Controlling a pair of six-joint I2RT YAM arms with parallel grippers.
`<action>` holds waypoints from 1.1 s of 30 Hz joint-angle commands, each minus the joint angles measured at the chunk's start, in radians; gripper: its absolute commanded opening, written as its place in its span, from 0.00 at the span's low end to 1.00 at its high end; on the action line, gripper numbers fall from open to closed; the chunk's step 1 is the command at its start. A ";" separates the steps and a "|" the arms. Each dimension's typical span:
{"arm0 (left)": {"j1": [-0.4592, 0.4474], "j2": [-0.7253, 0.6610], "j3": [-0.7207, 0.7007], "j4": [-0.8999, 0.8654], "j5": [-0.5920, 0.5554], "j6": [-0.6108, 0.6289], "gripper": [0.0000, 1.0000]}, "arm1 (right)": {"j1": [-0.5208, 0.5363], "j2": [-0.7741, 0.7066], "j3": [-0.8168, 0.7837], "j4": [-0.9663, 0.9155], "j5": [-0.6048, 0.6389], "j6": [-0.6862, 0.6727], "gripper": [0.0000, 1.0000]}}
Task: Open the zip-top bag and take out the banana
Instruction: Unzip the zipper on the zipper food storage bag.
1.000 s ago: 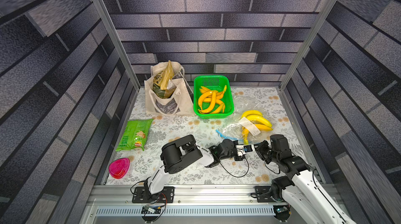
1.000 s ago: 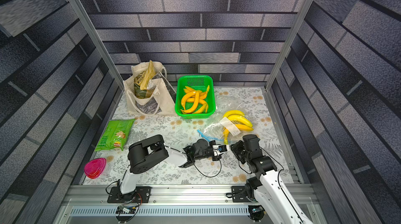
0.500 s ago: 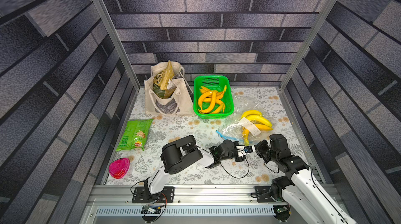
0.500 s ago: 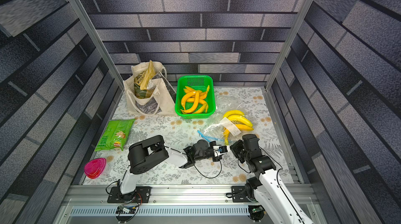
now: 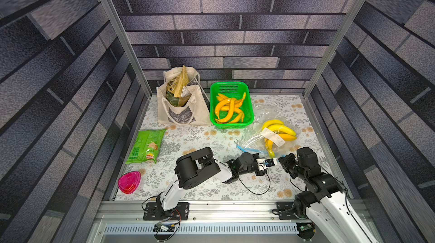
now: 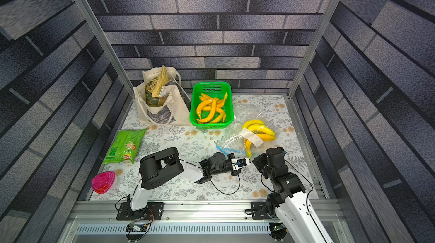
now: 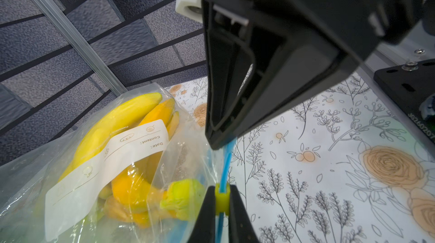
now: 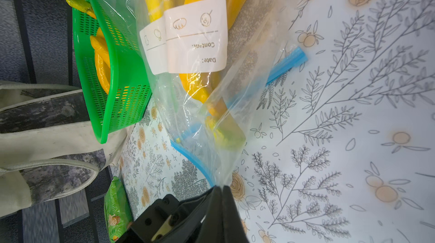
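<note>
The left end effector (image 7: 221, 204) is pinching narrowly on the yellow slider (image 7: 221, 193) of the zip-top bag (image 7: 183, 150). The right end effector (image 8: 221, 188) is clamping tight on the bag's blue zip strip (image 7: 226, 159), just beside the slider. The bag is lying at the 3 o'clock side of the table (image 5: 188, 140), its mouth facing about 7 o'clock, with the banana bunch (image 5: 279, 131) sitting inside. A green basket (image 5: 231, 86) is standing at the bag's 11 o'clock.
</note>
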 commanded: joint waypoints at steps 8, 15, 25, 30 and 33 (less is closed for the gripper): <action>0.052 0.011 -0.076 -0.052 -0.103 0.006 0.12 | 0.005 -0.045 0.095 -0.165 0.188 -0.076 0.00; 0.074 -0.002 -0.135 -0.048 -0.147 -0.009 0.12 | 0.006 -0.056 0.131 -0.216 0.263 -0.110 0.00; 0.117 -0.031 -0.209 -0.035 -0.174 -0.041 0.13 | 0.006 -0.075 0.127 -0.254 0.316 -0.113 0.00; 0.116 -0.039 -0.219 -0.039 -0.168 -0.036 0.14 | 0.005 -0.071 0.118 -0.249 0.310 -0.109 0.00; 0.120 -0.037 -0.230 -0.033 -0.180 -0.025 0.13 | 0.006 -0.071 0.121 -0.254 0.319 -0.110 0.00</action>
